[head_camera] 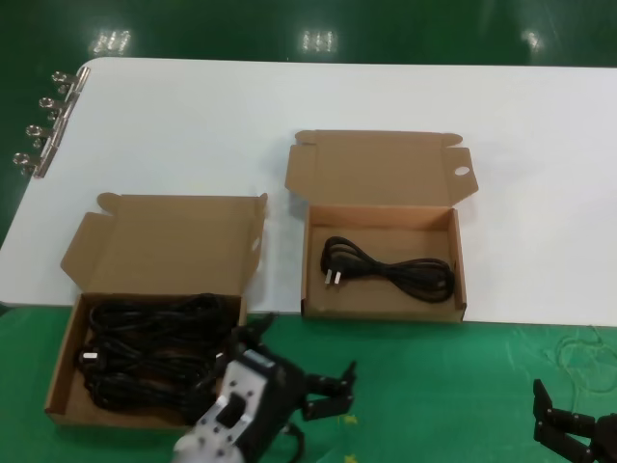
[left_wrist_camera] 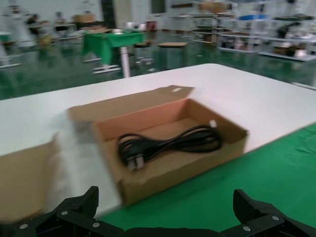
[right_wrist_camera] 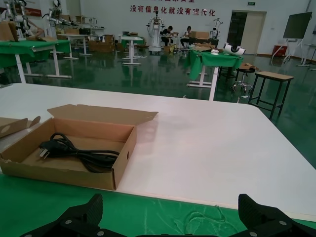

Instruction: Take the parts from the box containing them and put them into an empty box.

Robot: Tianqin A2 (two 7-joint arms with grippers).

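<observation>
Head view: left end effector (head_camera: 323, 386) spread, empty, over green mat just right of full box (head_camera: 154, 309) of cables (head_camera: 154, 362); right end effector (head_camera: 569, 424) spread, low at right.
Left wrist view: holed box (left_wrist_camera: 168, 148) holds 1 cable (left_wrist_camera: 168, 144).
Right wrist view: same box (right_wrist_camera: 74, 148) on white table (right_wrist_camera: 207, 143).

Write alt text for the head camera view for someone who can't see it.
Two open cardboard cartons sit at a white table's near edge: the box on the left is piled with black coiled power cables, the box on the right holds one cable. The open left gripper hovers between them; the open right gripper waits at lower right.
</observation>
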